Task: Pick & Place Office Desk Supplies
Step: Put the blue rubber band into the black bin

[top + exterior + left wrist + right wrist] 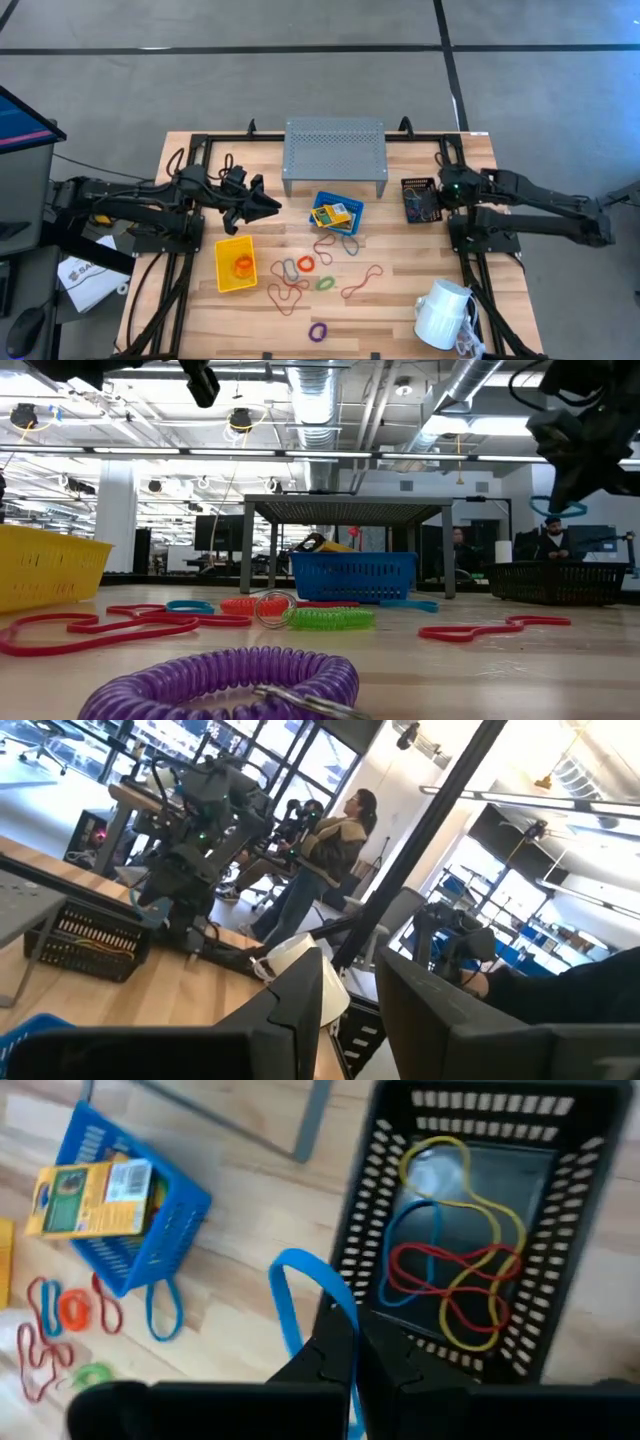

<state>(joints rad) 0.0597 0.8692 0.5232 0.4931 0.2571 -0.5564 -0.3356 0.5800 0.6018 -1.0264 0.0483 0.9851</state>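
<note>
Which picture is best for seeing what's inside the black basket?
The right wrist view: it looks down into the black basket, showing red, yellow and blue bands. The high view shows it small under the right gripper; the low and left wrist views show only its side.

Yellow packet (pixel 92 1200) label too blurred, no readable text on it

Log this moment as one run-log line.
right gripper: shut on blue band, above black mesh bin | left gripper: raised behind yellow bin
</note>
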